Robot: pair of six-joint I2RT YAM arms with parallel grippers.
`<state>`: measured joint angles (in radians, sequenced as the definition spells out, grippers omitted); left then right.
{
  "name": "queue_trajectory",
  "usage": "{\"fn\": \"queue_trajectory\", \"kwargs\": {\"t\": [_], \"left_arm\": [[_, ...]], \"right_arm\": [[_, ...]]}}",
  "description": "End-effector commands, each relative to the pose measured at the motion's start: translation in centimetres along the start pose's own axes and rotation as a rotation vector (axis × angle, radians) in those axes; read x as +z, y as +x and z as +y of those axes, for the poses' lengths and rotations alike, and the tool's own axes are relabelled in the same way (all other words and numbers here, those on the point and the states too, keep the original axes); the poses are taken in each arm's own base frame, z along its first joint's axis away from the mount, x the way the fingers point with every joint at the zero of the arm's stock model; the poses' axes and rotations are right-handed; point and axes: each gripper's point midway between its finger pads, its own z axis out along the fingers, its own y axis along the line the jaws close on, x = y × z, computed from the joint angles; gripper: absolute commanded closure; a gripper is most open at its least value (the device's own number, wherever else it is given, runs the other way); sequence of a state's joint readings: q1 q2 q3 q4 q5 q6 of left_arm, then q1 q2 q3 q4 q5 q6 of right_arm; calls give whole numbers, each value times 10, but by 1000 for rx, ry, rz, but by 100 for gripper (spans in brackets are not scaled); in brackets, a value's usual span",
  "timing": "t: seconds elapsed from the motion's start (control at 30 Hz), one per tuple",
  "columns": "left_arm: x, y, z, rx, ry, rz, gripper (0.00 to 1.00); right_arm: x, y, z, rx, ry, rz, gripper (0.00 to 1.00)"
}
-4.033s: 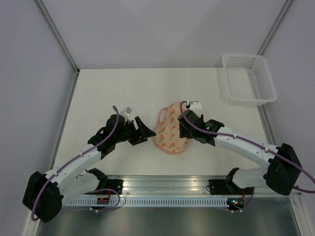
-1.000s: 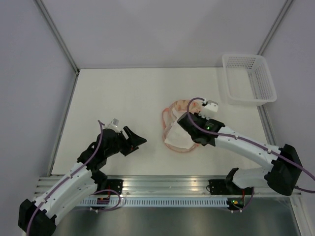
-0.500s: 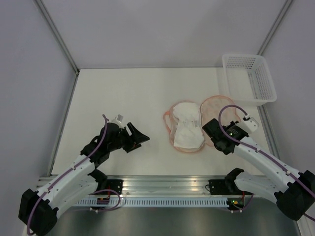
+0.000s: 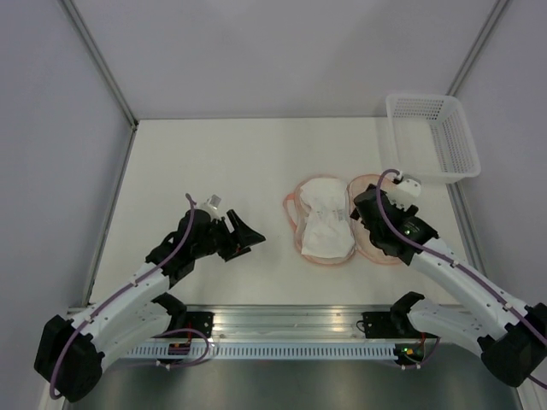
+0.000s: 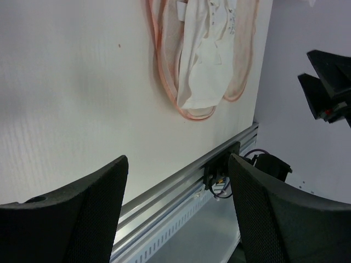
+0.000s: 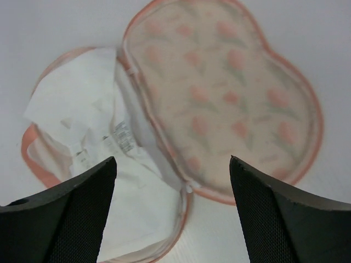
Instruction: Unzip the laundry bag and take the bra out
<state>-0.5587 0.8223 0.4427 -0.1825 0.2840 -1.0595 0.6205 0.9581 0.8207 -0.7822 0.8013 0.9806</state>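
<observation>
The laundry bag (image 4: 373, 224) lies open flat on the table, its two halves side by side with pink zipper rims. The white bra (image 4: 323, 220) rests folded in the left half; the right half shows its pale printed lining (image 6: 230, 93). The bra (image 6: 93, 164) also shows in the right wrist view, and in the left wrist view (image 5: 205, 66). My right gripper (image 4: 366, 210) is open and empty, above the bag's hinge. My left gripper (image 4: 245, 238) is open and empty, well left of the bag, near the table's front.
A white plastic mesh basket (image 4: 432, 137) stands at the back right corner. The aluminium rail (image 4: 291, 325) runs along the table's front edge. Grey walls close in the table on the left, back and right.
Since 4 s ago the bag has been opened flat and the bra exposed. In the last half second my right gripper moved back and left over the bag; my left gripper shifted slightly right.
</observation>
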Motion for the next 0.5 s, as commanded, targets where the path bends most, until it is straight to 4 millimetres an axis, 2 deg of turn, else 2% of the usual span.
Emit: {"fn": "queue_trajectory", "kwargs": {"t": [0.0, 0.03, 0.07, 0.1, 0.13, 0.17, 0.2, 0.27, 0.37, 0.47], "left_arm": [[3, -8, -47, 106, 191, 12, 21], [8, -8, -53, 113, 207, 37, 21], [10, -8, -56, 123, 217, 45, 21], [10, -11, -65, 133, 238, 45, 21], [14, -9, -64, 131, 233, 67, 21], [15, -9, -65, 134, 237, 70, 21], [16, -10, -66, 134, 241, 73, 21], [16, -8, -65, 135, 244, 76, 21], [16, -4, -56, 125, 235, 74, 21], [16, 2, -46, 104, 221, 80, 21]], "right_arm": [[8, 25, 74, -133, -309, 146, 12], [14, 31, 80, -153, -337, 171, 12], [13, 36, 100, -136, -430, 208, 12], [26, 43, 100, -134, -433, 240, 12], [31, 45, 104, -132, -463, 255, 12], [37, 40, 112, -110, -501, 249, 12], [51, 42, 109, -95, -494, 283, 12], [66, 37, 110, -103, -497, 279, 13], [102, 38, 100, -85, -444, 321, 14], [108, 45, 111, -72, -523, 392, 16]]}}
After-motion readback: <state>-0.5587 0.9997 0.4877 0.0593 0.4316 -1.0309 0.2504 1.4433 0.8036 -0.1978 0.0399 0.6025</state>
